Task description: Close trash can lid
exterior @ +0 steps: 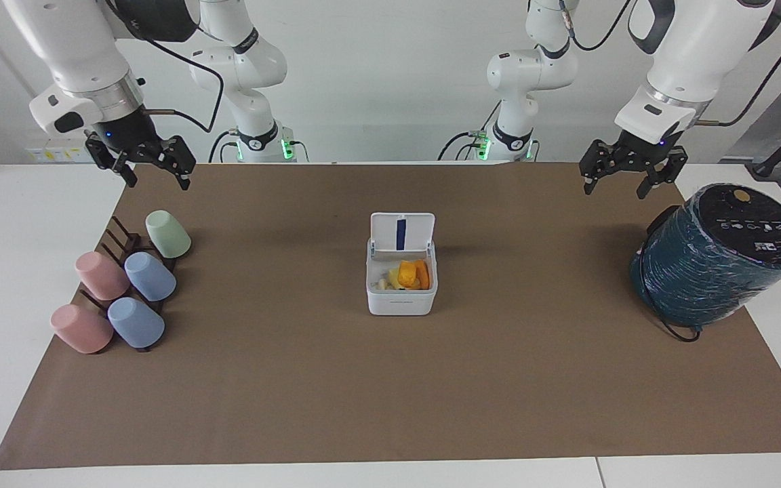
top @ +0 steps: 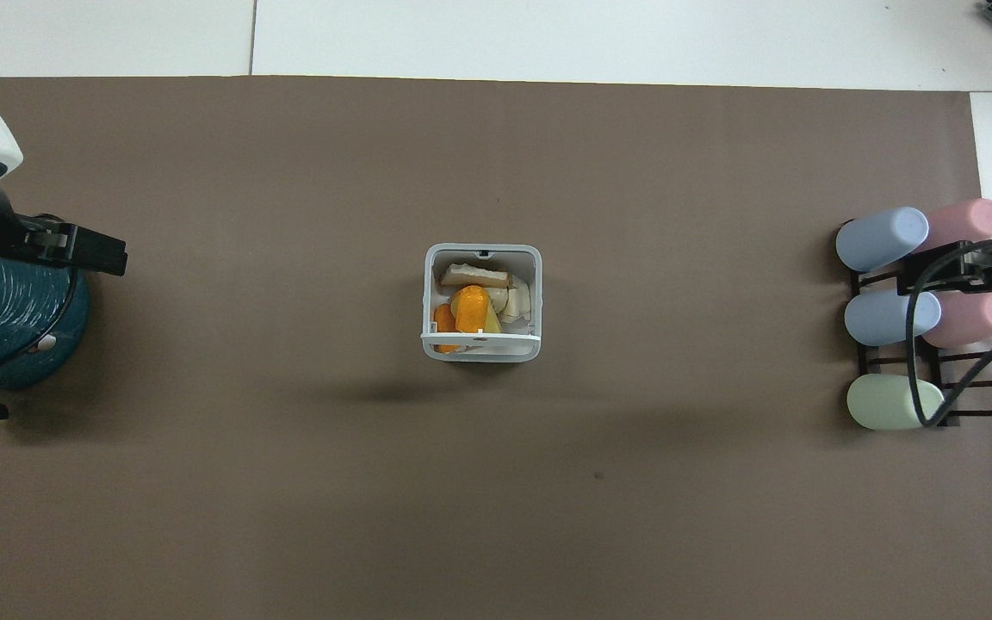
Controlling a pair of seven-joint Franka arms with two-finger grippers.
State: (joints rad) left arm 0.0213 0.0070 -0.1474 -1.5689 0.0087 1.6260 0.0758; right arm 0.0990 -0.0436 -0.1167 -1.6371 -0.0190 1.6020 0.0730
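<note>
The small white trash can stands in the middle of the brown mat, and shows from above in the overhead view. It holds orange and pale scraps. Its lid stands upright and open at the edge nearer to the robots, with the blue strip showing; from above it is edge-on. My left gripper hangs open and empty in the air beside the teal cylinder, well apart from the can, and shows in the overhead view. My right gripper waits open and empty over the cup rack, also visible from above.
A large dark teal wrapped cylinder lies at the left arm's end of the table. A dark rack with several pink, blue and green cups stands at the right arm's end. The brown mat covers most of the table.
</note>
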